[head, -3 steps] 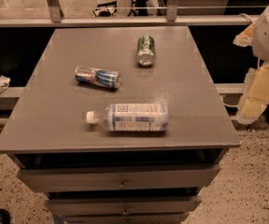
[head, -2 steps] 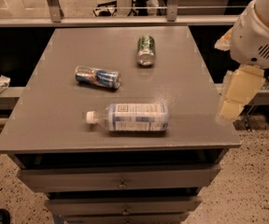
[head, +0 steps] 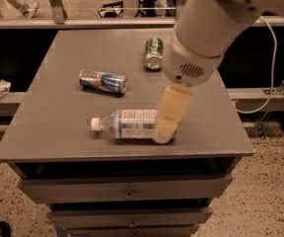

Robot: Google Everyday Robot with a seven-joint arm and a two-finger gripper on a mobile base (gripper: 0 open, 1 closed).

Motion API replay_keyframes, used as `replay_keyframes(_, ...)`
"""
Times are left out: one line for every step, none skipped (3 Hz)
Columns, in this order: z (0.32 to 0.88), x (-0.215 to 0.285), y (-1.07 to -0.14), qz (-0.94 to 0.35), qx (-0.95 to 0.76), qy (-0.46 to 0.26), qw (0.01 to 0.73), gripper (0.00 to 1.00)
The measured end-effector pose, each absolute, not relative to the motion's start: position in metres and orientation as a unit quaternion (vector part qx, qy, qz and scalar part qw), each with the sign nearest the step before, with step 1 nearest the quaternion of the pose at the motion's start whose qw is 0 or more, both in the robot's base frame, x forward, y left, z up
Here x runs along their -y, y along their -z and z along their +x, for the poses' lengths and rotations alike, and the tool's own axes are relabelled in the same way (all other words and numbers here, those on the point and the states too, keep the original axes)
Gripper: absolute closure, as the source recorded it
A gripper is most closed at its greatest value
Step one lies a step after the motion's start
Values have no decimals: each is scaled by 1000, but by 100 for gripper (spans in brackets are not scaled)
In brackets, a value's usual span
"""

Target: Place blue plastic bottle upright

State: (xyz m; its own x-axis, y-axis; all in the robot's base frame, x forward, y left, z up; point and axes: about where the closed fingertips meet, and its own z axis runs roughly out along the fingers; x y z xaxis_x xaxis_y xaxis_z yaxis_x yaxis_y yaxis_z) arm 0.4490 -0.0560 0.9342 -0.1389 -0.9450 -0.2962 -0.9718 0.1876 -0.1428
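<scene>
Thick white rounded arm (head: 216, 19) with a perforated grille (head: 191, 71) ends in a pale tan tool (head: 164, 131) above the table (head: 58, 122).

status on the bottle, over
Gripper over base end of bottle. Bottle lying on its side. Blue can, green can farther back, clear of it.

Blue plastic bottle (head: 127, 124) lies on its side near the front of the surface (head: 48, 127), cap pointing left. Gripper (head: 165, 131) is over its base end. Blue-and-silver can (head: 103, 81) and green can (head: 154, 53) lie farther back.
</scene>
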Motion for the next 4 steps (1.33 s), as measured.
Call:
replay_keyframes(448,21,-911,-636,-753,-59,159,0)
replay_keyframes(450,3,-889,-629,-756,-77,167,0)
replay_keyframes(458,-9,-874,-623,-756,-85,181,0)
replay_keyframes(464,-23,-860,-632,-748,-83,185,3)
